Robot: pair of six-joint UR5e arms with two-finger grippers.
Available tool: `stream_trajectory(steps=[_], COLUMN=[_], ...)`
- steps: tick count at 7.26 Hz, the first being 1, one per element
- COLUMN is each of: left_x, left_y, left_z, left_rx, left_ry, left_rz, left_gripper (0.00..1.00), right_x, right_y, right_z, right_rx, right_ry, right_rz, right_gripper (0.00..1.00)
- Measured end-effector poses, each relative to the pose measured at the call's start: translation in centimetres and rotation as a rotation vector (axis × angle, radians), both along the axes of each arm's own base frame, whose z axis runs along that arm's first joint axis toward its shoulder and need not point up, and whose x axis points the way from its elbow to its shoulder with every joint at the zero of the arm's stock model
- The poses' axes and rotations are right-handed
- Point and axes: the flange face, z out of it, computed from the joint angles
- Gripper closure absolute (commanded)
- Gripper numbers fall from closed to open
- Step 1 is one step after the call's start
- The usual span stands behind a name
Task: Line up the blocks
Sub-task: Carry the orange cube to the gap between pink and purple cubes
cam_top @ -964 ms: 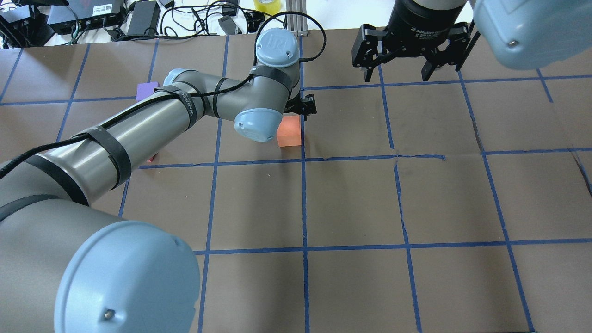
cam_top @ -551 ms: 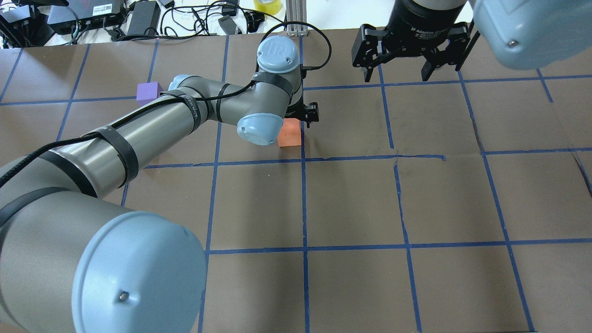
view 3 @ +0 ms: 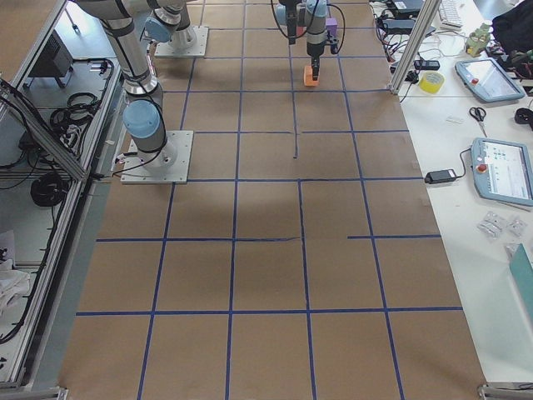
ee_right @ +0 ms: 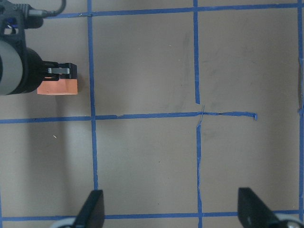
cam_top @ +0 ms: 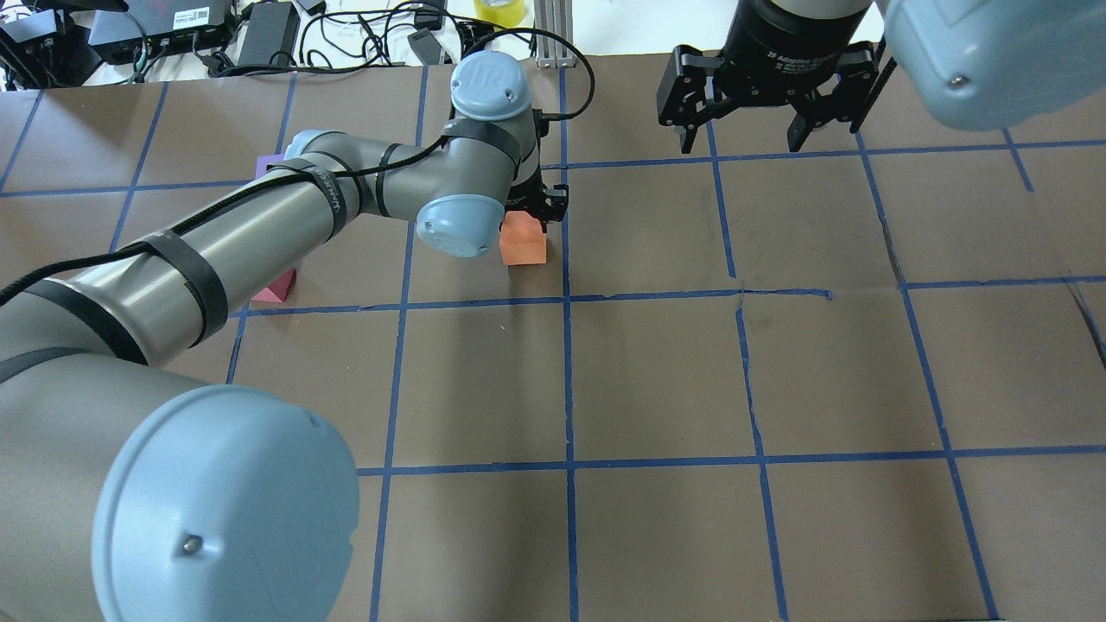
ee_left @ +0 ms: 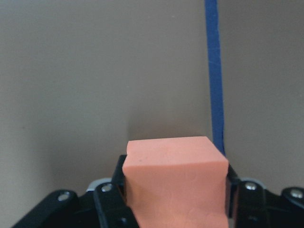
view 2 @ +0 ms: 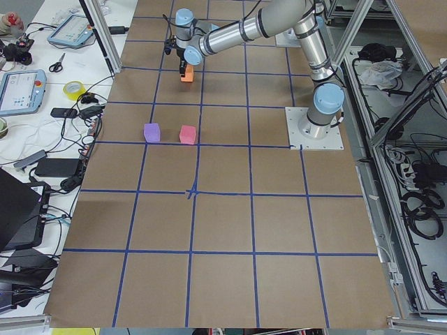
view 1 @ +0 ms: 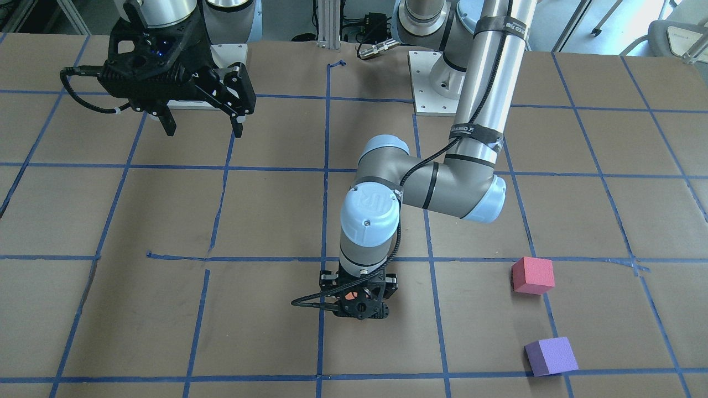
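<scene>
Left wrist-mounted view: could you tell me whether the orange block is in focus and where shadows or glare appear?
Left wrist-mounted: orange block sharp, faint shadow on the paper behind it. Right wrist-mounted: soft shadow below the left arm. Overhead exterior: sheen along that arm's tube.

In the overhead view, the left arm (cam_top: 259, 216) covered most of the purple block (cam_top: 264, 164) and part of the pinkish-red block (cam_top: 276, 287). From the front, the left gripper (view 1: 358, 303) hid the orange block (view 1: 349, 295) except for a sliver of colour. The left wrist view cut off that block's lower part and the gripper's fingers at its bottom edge. The right wrist view showed only two cropped fingertips of the right gripper (ee_right: 173, 213).
</scene>
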Motion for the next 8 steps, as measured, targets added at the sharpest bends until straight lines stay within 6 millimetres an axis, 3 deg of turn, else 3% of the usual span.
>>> stream_trajectory(steps=[4, 6, 8], left_x=[12.0, 18.6, 25.0], left_y=[-2.1, -2.9, -3.6], left_z=[6.3, 7.0, 6.3], left_rx=[0.001, 0.022, 0.044], left_ry=[-0.011, -0.021, -0.033], left_rz=[0.158, 0.132, 0.07], left_gripper=[0.71, 0.71, 0.73], right_x=[0.0, 0.0, 0.0], right_y=[0.0, 0.0, 0.0], right_z=[0.0, 0.0, 0.0], right_rx=[0.001, 0.001, 0.001], right_ry=[-0.001, -0.001, -0.001], right_rz=[-0.002, -0.002, -0.002], right_gripper=[0.0, 0.0, 0.0])
